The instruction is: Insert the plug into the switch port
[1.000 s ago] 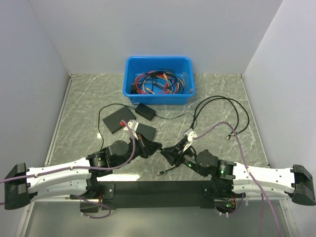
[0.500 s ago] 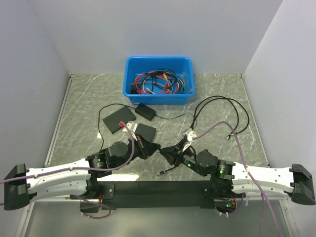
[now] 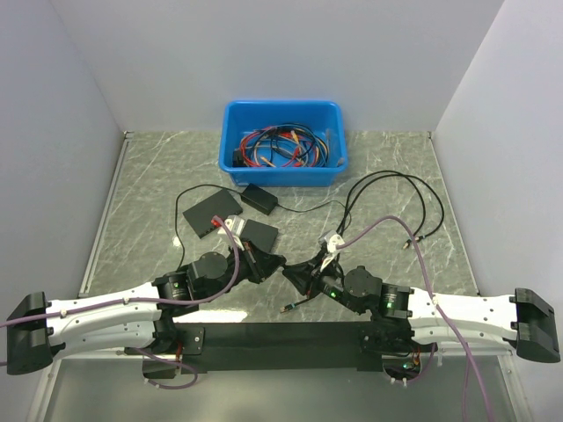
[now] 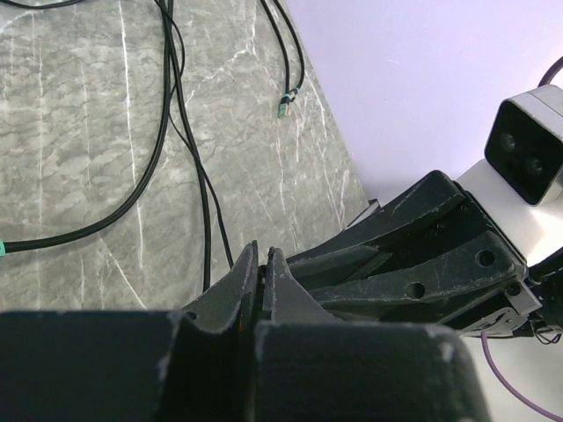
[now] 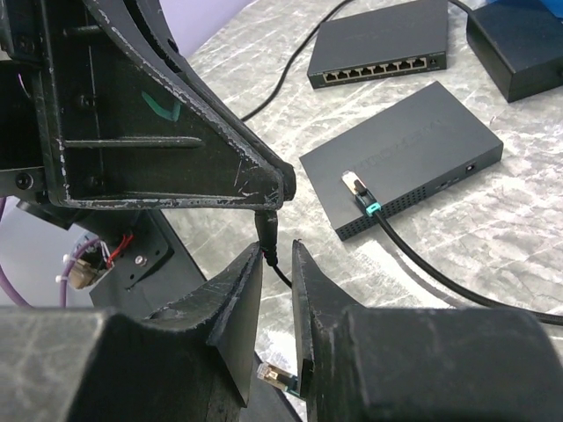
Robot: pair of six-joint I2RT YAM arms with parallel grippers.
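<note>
Centre of the surface [image 3: 149,176], both arms nose to nose! The left pincer [image 5: 274,195] is clenched on the plug [image 5: 267,233], and the small black connector pokes down out of its tips with its thin black cable [image 5: 280,271] trailing below. From the left wrist view those two fingers [image 4: 242,277] press together with only a hairline seam between them. Right underneath, the right pincer [image 5: 278,255] sits with its jaws a narrow gap apart, the thin cable running down into that gap; whether either finger [image 5: 239,294] touches the cable, I cannot tell. So the plug hangs in the air above the marble-patterned top, well apart from the near switch [image 5: 400,149], a flat black box lying beyond the pincers. A network lead with a teal boot [image 5: 368,207] rests against that box's near edge. Behind it lies a second switch [image 5: 378,40], its row of ports facing this way, and a black adapter [image 5: 519,44] beside it. At the far wall, the blue bin [image 3: 233,132] holds a tangle of red, blue and black cables [image 3: 277,148].
</note>
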